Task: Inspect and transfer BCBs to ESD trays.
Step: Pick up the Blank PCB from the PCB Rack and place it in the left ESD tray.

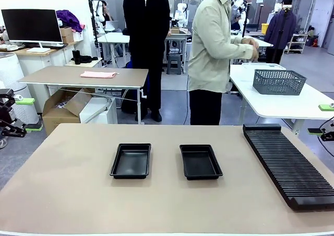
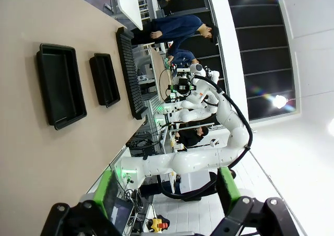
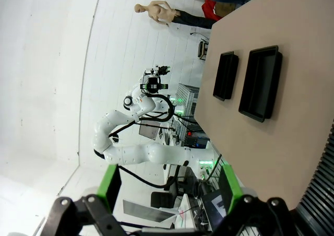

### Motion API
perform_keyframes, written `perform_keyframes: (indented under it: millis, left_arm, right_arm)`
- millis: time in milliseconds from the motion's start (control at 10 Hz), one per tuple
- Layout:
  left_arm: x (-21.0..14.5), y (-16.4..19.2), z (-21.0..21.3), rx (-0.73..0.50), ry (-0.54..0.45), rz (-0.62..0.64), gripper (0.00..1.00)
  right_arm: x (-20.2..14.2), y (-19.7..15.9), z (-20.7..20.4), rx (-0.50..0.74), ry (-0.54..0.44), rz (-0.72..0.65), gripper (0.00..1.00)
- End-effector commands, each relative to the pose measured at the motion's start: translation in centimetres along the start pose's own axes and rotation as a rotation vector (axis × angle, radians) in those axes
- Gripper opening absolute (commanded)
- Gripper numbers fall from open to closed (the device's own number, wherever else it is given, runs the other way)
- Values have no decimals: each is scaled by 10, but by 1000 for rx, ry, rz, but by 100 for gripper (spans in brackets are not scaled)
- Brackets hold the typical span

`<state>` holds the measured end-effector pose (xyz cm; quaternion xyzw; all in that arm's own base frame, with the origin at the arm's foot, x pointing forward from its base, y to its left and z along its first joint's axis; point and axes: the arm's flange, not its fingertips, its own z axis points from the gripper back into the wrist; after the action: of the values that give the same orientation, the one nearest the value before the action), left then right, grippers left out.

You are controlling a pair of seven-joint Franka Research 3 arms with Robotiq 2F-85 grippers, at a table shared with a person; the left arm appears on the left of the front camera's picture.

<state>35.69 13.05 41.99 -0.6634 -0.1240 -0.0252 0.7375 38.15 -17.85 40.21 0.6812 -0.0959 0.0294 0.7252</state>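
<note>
Two ESD trays lie side by side mid-table, both with bare floors: the left tray (image 1: 130, 161) (image 2: 60, 84) (image 3: 226, 75) and the right tray (image 1: 200, 162) (image 2: 104, 79) (image 3: 260, 83). The BCBs are out of view. My left gripper (image 1: 28, 114) (image 2: 167, 194) hangs off the table's left edge, open, with nothing between its green pads. My right gripper (image 1: 320, 119) (image 3: 169, 189) hangs off the right edge, open too, nothing between its fingers. Both are well away from the trays.
A long black slotted rack (image 1: 289, 165) (image 2: 130, 74) (image 3: 321, 189) lies along the table's right side. A person in a beige shirt (image 1: 216, 48) stands at the far edge, hands raised. A grey mesh basket (image 1: 279, 82) sits on a white table behind.
</note>
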Motion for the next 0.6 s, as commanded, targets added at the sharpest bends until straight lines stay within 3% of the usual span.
perform_keyframes:
  millis: [0,500]
  left_arm:
    - [1,-1,-1,-5,-6,-2,100]
    - [1,-1,-1,-5,-6,-2,100]
  right_arm:
    - [-2,3,-1,1,0,6,100]
    - [-2,3,-1,1,0,6,100]
